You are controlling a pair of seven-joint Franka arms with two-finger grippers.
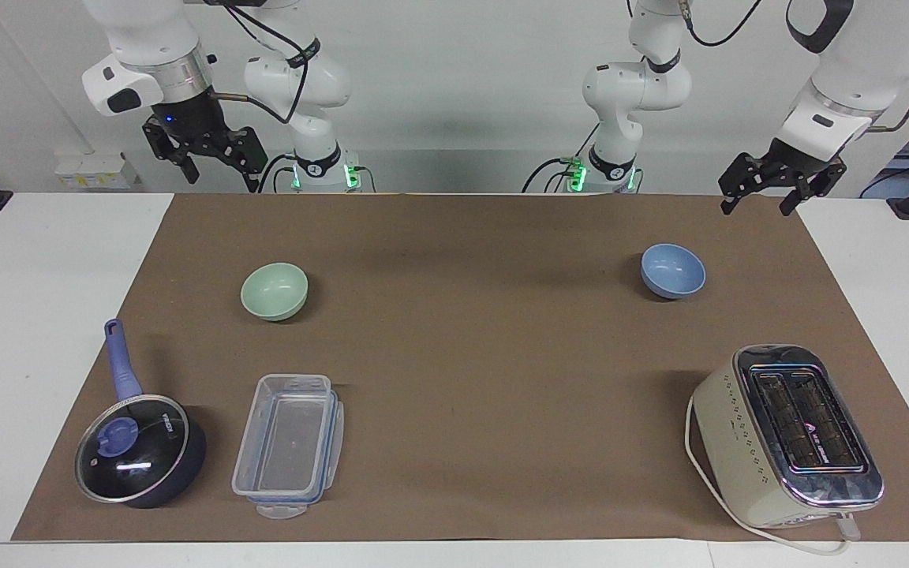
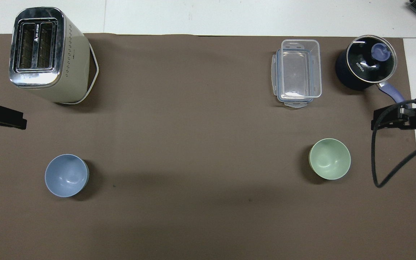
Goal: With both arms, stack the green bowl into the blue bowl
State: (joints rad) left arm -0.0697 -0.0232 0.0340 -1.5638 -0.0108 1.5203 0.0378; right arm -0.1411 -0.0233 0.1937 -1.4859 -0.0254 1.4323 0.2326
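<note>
Brown mat [image 1: 454, 355], matte mint green bowl [image 1: 274, 291], periwinkle blue bowl [image 1: 672, 270]

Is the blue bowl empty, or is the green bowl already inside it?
Empty. The blue bowl stands upright with only its bare inside showing, and the green bowl sits apart from it, toward the right arm's end of the table.

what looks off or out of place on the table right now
Nothing stands out. The green bowl and blue bowl sit upright and empty, apart on the brown mat; nothing is spilled or tipped.
</note>
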